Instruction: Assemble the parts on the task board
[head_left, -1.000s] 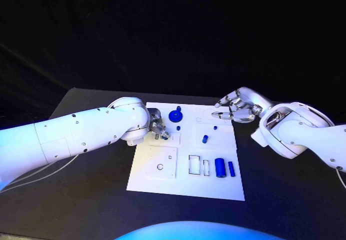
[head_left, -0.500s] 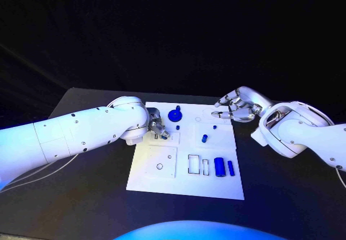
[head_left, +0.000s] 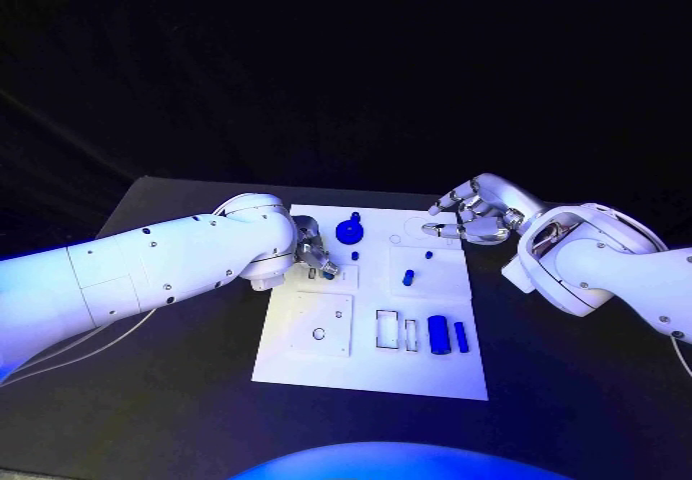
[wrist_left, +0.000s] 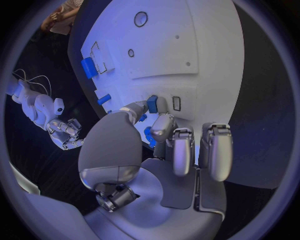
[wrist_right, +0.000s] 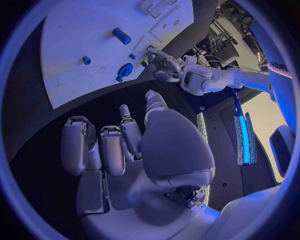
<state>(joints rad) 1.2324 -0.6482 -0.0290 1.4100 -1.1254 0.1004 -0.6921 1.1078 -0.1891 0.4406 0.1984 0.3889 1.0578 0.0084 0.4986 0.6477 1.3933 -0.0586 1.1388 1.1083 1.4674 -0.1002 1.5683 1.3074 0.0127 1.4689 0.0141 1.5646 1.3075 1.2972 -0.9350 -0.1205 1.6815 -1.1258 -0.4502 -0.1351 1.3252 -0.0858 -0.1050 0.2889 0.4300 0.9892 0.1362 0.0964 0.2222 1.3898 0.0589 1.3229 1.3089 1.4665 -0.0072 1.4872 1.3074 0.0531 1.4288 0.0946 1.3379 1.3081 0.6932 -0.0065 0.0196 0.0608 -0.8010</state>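
Little has moved since earlier: left hand (head_left: 315, 262) keeps pinching a small blue part (wrist_left: 152, 103) in its fingers at the white board's (head_left: 433, 375) 10 o'clock area, probably to seat it. Right hand (head_left: 469, 222) hovers released at 1 o'clock.

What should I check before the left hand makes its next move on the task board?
1. Left hand pinches a small blue part in its fingers: ok.
2. Slot under that part is seen: cannot tell.
3. Right hand holds nothing, near the board's far corner: ok.
4. Task board lies flat: ok.
5. Blue cylinder lies away from both hands: ok.
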